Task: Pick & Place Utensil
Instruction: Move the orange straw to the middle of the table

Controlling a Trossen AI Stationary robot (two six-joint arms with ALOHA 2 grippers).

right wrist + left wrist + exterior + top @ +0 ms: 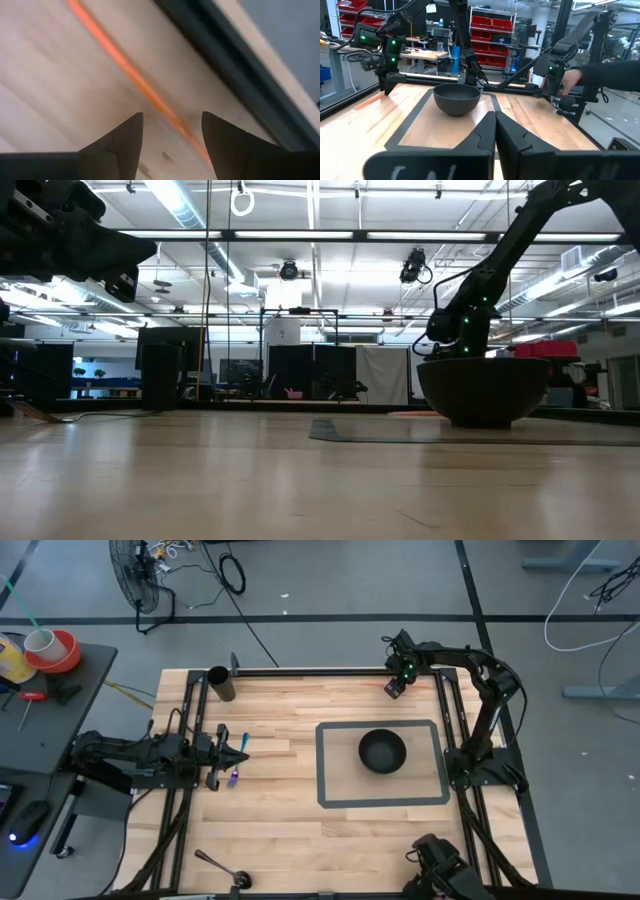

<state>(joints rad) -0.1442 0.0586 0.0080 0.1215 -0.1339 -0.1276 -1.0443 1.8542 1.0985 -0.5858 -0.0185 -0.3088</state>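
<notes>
Right tool open over orange utensil

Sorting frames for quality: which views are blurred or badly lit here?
Right wrist view: motion-smeared, the orange utensil streaks past the open right gripper. Low view: bowl silhouetted against ceiling lights. Left wrist view: left gripper soft. High view: evenly lit.

The pale wooden table top, made of jointed butcher-block strips, looks smooth with a soft sheen. At centre right of the high view, the round dark grey bowl has a matt finish. Around it runs a flat, dull dark rectangular tape outline. At lower left, the ladle-like metal utensil looks shiny. At upper right lies a thin, smooth orange stick.
</notes>
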